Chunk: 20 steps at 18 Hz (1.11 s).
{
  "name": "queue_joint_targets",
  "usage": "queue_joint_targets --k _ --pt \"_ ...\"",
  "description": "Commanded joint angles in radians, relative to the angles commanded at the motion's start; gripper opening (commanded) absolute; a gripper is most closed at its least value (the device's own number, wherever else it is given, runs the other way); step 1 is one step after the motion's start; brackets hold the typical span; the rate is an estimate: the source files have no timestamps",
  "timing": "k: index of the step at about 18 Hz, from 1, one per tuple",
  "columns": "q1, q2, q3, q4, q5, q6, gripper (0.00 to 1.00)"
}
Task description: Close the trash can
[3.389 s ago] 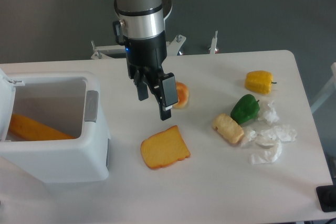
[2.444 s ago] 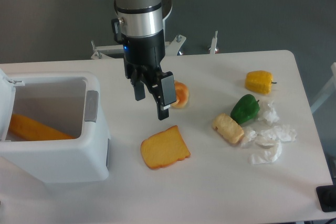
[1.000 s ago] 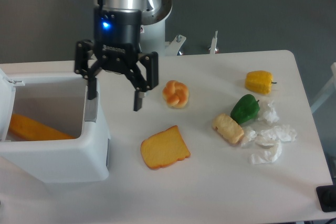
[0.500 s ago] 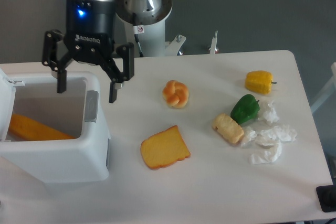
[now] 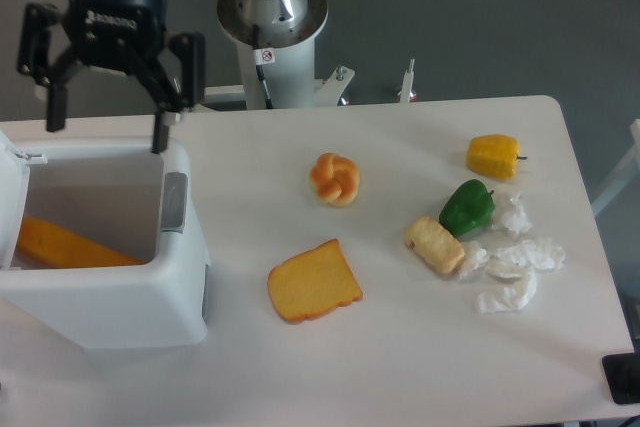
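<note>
The trash can (image 5: 120, 297) is a big white boxy bin at the table's left, standing open. Its lid (image 5: 10, 197) is swung up at the far left edge. An orange item (image 5: 60, 244) lies inside. A grey latch tab (image 5: 175, 202) sits on its right rim. My gripper (image 5: 105, 132) hangs above the bin's back rim, open wide, with nothing between its fingers (image 5: 160, 127).
On the table lie a toast slice (image 5: 313, 281), a bun (image 5: 335, 178), a pale pastry (image 5: 434, 245), a green pepper (image 5: 467, 207), a yellow pepper (image 5: 494, 156) and crumpled tissue (image 5: 515, 267). The arm's base (image 5: 270, 17) stands behind the table.
The gripper turned, opened wider and travelled left and up, from above the toast and bun to above the bin's back rim. Nothing else moved.
</note>
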Motion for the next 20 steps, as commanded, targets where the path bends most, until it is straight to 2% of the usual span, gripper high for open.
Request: queue_joint_targets --k 7,13,20 --pt "-0.034 0.031 -0.006 0.000 -0.166 -0.002 1.00" --pt "-0.041 0.031 -0.008 0.002 -0.305 0.000 1.00" --pt "-0.117 0.022 0.002 0.002 -0.316 0.000 1.00"
